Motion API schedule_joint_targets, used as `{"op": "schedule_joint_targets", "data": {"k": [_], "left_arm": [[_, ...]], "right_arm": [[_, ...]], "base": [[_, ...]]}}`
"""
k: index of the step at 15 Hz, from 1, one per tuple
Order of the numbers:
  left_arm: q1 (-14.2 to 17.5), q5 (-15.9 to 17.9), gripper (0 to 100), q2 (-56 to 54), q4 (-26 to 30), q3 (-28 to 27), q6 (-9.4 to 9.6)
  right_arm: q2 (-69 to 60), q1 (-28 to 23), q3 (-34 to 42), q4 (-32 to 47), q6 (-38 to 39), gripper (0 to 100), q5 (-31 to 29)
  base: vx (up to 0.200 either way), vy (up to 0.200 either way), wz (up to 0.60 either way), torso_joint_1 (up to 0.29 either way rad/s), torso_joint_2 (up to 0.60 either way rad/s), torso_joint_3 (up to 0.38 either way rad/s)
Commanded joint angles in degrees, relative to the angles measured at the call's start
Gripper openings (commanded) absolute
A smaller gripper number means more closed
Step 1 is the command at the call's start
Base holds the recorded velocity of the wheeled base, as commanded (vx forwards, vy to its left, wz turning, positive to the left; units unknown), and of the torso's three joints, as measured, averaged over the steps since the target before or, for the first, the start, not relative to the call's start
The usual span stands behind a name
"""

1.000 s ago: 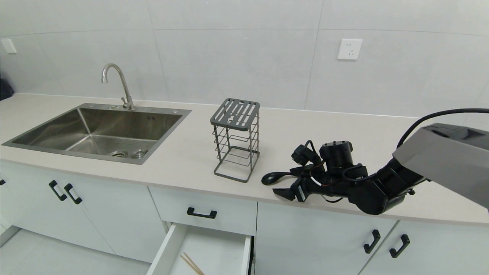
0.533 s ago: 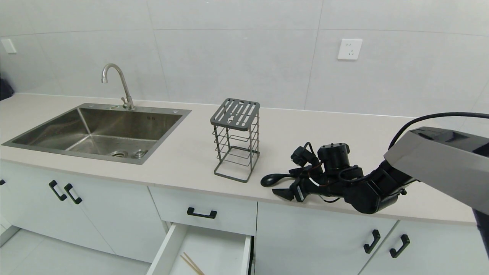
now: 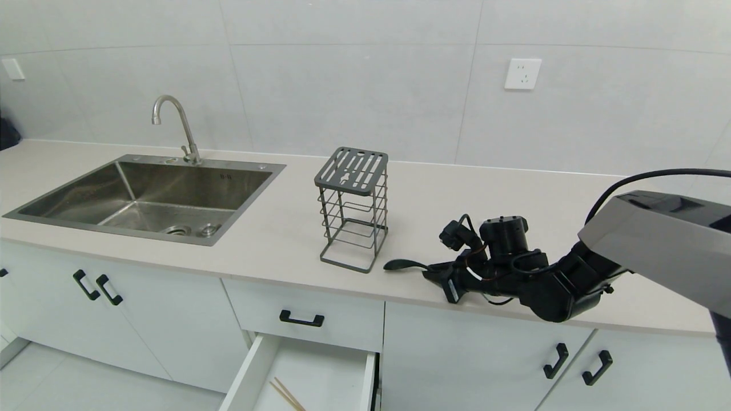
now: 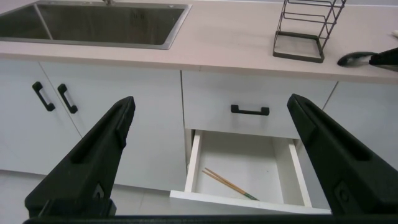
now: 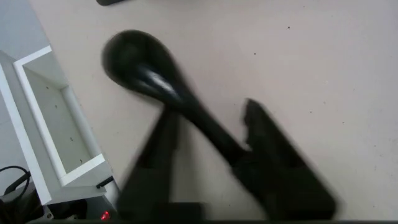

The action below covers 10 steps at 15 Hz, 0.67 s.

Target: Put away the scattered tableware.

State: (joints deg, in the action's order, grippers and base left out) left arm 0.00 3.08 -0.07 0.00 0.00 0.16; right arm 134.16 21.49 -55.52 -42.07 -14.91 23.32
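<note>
Closes the right gripper around the black spoon's handle, low at the front edge of the tabletop (image 3: pixel 274 228), just right of the wire rack (image 3: pixel 353 208). Holds the left gripper (image 4: pixel 211 102) spread wide, facing the open drawer (image 4: pixel 249 202) with chopsticks (image 4: pixel 227 183) inside.

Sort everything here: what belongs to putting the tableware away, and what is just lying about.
Job: spoon; right tool on its handle; open drawer; chopsticks inside it.
Just there: rack; sink; tap; socket.
</note>
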Motion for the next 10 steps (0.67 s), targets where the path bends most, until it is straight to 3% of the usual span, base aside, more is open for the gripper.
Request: {"op": "schedule_joint_targets", "data": {"k": [1, 7, 10], "left_arm": [[0.0, 0.0, 100, 0.1, 0.0, 0.0, 0.02], [0.0, 0.0, 100, 0.1, 0.0, 0.0, 0.02], [0.0, 0.0, 100, 0.1, 0.0, 0.0, 0.02]], "right_arm": [[-0.7, -0.6, 3.7, -1.5, 0.0, 0, 0.0], [-4.9, -1.5, 6.9, -2.5, 0.0, 0, -0.4], [-7.9, -1.5, 8.1, -2.8, 0.2, 0, -4.5]], "base": [[0.000, 0.000, 0.00, 0.000, 0.00, 0.000], [0.000, 0.000, 0.00, 0.000, 0.00, 0.000], [0.000, 0.000, 0.00, 0.000, 0.00, 0.000]]}}
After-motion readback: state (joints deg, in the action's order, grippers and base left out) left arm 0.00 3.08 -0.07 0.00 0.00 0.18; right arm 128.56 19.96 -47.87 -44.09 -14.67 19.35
